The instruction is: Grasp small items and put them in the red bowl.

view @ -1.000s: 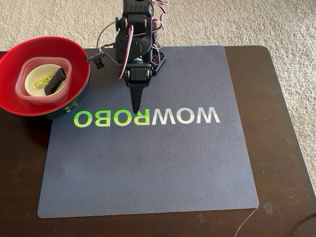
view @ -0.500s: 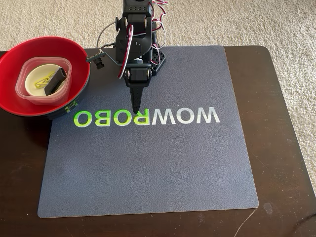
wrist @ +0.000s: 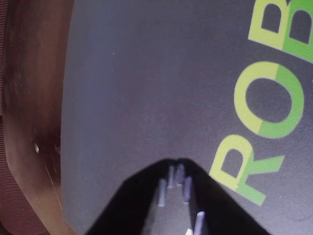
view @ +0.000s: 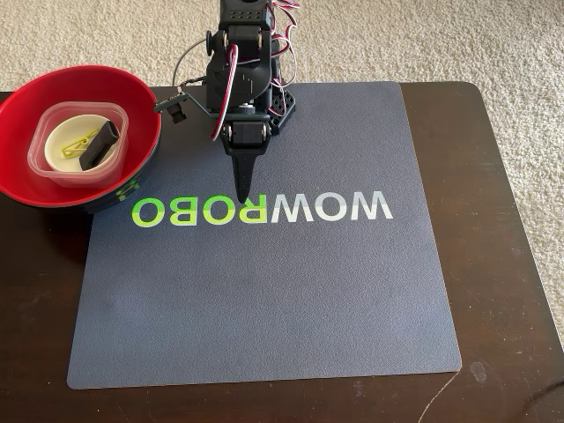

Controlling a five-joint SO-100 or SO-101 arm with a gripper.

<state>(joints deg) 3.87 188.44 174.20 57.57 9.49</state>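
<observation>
A: How far along does this look?

B: Done, as far as I can judge. In the fixed view all four small items sit inside the red bowl (view: pixel 132 97), which rests at about ten o'clock, partly on the grey mat's (view: pixel 264 300) corner and partly on the dark wooden table (view: pixel 502 264). The mat itself carries nothing but the printed lettering (view: pixel 264 209).

A: How are the items arranged in there?

B: Nested. The clear square tub (view: pixel 42 154) lies in the bowl's centre, the small white dish (view: pixel 66 132) sits inside the tub, and the yellow-green clothespin (view: pixel 77 144) lies in the dish with the black clip (view: pixel 99 144) resting just beside it at its three o'clock side, touching or nearly so.

A: And the bowl?

B: Large and round, glossy red inside, dark outside with green marks showing low on its wall at five o'clock.

A: What about the gripper?

B: The gripper (view: pixel 242 196) points down over the mat near the lettering, well apart from the bowl. Its jaws look pressed together with nothing between them; the wrist view shows the gripper's (wrist: pixel 177 169) dark tip above bare mat beside the green letters.

A: Anything left?

B: I see no loose item, though the views do not cover the whole table.
</observation>
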